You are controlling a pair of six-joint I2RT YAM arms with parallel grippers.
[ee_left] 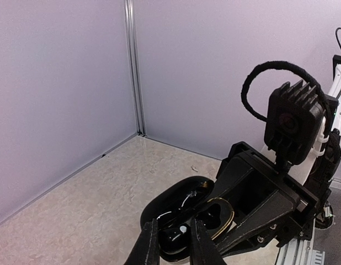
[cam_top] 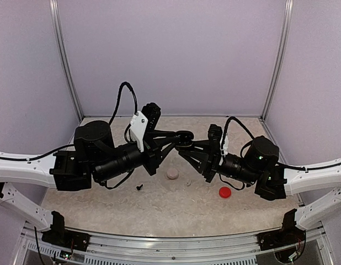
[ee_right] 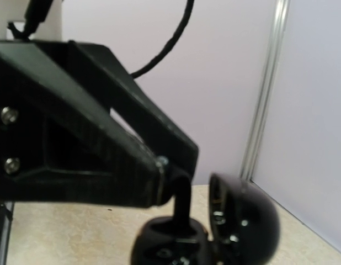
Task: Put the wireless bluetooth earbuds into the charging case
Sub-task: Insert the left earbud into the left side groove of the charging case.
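Two earbuds lie loose on the table (cam_top: 159, 212): a black earbud (cam_top: 140, 187) and, well apart from it, a whitish earbud (cam_top: 188, 181) just beside a whitish case (cam_top: 172, 173). A red case (cam_top: 224, 191) sits further right. The black charging case (ee_left: 170, 201) stands open, up in the air. The right gripper (cam_top: 187, 148) clamps it. The left gripper (ee_left: 175, 248) is pinched tight at its near edge; I cannot tell if an earbud is between.

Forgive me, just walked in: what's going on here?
The right pincer holds an open glossy black charging case above the beige marbled table. The left pincer, shut, has its tips in the case; whether it grips an earbud is hidden. A tiny black stemmed earbud lies on the table.
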